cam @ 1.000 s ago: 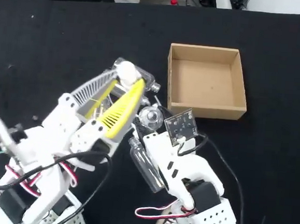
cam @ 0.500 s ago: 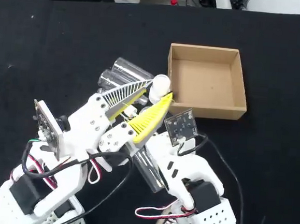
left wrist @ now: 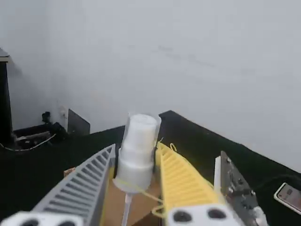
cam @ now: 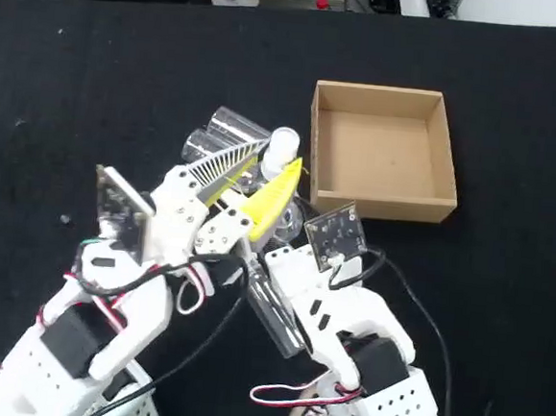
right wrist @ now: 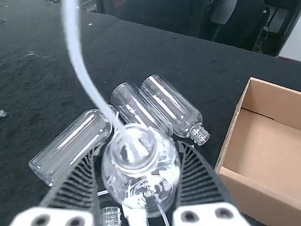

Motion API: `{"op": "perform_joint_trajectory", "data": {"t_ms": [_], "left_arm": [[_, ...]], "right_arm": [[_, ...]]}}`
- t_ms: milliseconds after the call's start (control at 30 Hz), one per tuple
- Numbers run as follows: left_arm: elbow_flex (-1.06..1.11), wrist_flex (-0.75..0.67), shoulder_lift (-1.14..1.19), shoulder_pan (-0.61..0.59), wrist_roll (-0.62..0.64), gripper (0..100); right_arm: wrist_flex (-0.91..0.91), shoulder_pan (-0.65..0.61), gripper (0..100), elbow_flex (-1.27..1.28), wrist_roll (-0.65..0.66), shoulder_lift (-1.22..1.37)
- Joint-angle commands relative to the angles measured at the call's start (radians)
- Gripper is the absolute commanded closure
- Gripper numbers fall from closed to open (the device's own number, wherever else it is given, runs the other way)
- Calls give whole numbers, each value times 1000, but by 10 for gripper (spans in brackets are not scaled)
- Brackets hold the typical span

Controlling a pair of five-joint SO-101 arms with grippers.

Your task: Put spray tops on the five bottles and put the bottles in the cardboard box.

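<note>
Just left of the box (cam: 382, 208), near the middle of the black table (cam: 96, 78), the two arms are meeting. The left gripper (cam: 280, 156) is clenching a white spray top (cam: 283, 141) between its grey and yellow fingers (left wrist: 181, 183), and the top is standing upright above them. Its thin tube (right wrist: 84, 70) is curving down, with the end sitting in the mouth of the upright bottle (right wrist: 141, 165). The right gripper (right wrist: 141, 155) is grasping that clear bottle around its body, with the black ribbed fingers (right wrist: 197, 179) pressing on both sides.

Three bottles (right wrist: 136, 110) are lying on their sides just beyond the held one, touching each other, with one threaded neck pointing toward the box. From above, the left gripper is covering parts of them and most of the upright bottle. Another bottle (cam: 274, 314) is lying nearer, beside the right arm, which is hiding part of it.

The box is sitting open on the right, well inside the table's edge, its brown floor showing.

A small circuit board (cam: 334, 234) on the right arm is carrying markings too small to read. The bottles are showing plain clear walls.
</note>
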Motion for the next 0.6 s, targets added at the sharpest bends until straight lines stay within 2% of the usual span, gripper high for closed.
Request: {"op": "perform_joint_trajectory", "data": {"t_ms": [0, 567], "left_arm": [[33, -25, -6, 16, -3, 954], [81, -15, -6, 7, -9, 948]], "right_arm": [[2, -14, 971, -28, 2, -18], [0, -14, 971, -24, 2, -18]]}}
